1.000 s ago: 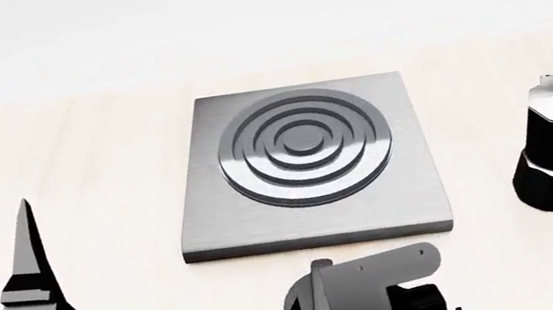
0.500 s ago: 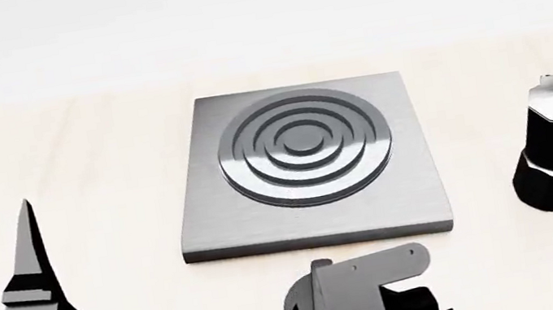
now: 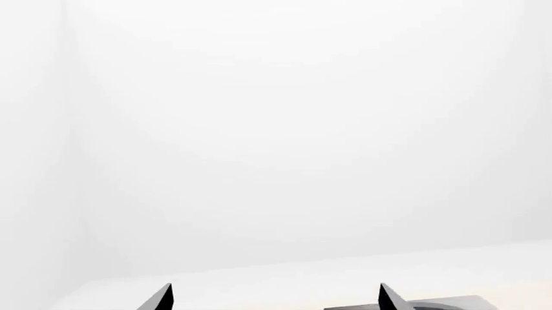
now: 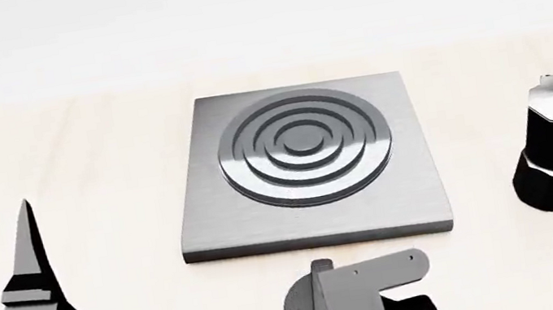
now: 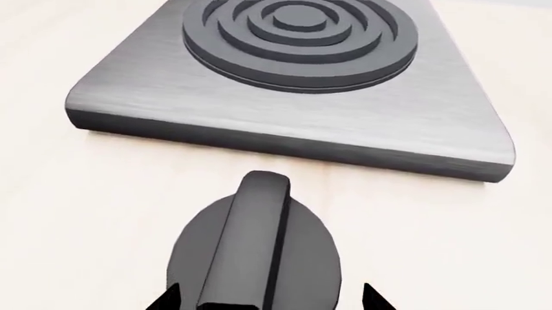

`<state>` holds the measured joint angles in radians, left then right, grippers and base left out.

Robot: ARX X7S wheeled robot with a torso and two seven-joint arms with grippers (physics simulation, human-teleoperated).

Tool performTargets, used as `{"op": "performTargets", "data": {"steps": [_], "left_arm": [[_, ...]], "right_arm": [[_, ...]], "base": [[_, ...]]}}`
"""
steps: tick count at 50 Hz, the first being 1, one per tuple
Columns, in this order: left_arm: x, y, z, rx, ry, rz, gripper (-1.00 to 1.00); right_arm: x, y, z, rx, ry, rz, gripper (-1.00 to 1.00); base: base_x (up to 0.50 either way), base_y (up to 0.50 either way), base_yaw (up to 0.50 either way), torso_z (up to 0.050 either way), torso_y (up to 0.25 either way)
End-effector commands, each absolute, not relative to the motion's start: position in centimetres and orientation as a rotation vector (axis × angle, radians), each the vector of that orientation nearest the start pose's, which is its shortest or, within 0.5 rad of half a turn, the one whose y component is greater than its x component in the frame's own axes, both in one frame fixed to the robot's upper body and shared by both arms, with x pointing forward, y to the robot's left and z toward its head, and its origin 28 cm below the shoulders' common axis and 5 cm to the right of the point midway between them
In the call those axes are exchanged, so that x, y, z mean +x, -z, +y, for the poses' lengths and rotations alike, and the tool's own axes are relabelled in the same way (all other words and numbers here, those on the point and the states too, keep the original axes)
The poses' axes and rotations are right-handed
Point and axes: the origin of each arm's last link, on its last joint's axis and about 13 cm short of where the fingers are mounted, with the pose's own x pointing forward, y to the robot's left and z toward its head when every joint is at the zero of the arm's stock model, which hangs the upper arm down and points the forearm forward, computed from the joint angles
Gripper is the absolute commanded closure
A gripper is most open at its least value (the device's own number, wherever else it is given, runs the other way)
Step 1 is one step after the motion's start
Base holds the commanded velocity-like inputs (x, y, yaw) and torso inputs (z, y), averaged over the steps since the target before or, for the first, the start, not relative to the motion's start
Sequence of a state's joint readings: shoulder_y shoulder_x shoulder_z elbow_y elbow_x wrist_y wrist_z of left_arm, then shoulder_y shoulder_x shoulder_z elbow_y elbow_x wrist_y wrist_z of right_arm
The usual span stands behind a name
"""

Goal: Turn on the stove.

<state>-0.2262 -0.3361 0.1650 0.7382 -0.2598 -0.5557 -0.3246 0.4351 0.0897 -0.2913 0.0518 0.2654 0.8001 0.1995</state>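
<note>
Your stove [image 4: 307,165] lies flat, a grey square plate with raised rings; its black ridged knob [image 5: 255,250] sits just before the front edge.

From your head camera the small round black knob with its upright ridge is partly hidden under the right end effector [image 4: 325,296]. In the right wrist picture that knob [image 5: 254,248] runs off the edge, and only two dark fingertips [image 5: 373,298] show. The left wrist picture catches just a corner of the flat grey metal stove plate [image 3: 448,303]
</note>
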Motion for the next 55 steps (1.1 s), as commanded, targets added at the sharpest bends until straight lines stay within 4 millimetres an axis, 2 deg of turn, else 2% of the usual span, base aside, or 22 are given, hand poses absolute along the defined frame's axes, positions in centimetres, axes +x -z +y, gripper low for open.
{"op": "performTargets", "data": {"steps": [1,25,55], "left_arm": [[21.1,-16.6,21.4,0.094,0.010,-0.349,-1.00],[21.1,-16.6,21.4,0.094,0.009,-0.348,-1.00],[21.1,-16.5,21.4,0.094,0.008,-0.347,-1.00]], "right_arm": [[27.8,-5.5,-6.1,-0.063,-0.131,0.473,-1.00],[27.8,-4.8,-6.9,-0.088,-0.076,0.473,-1.00],[26.9,-5.5,-8.3,-0.070,-0.010,0.444,-1.00]], "base": [[0.00,0.00,0.00,0.000,0.000],[0.00,0.00,0.00,0.000,0.000],[0.00,0.00,0.00,0.000,0.000]]}}
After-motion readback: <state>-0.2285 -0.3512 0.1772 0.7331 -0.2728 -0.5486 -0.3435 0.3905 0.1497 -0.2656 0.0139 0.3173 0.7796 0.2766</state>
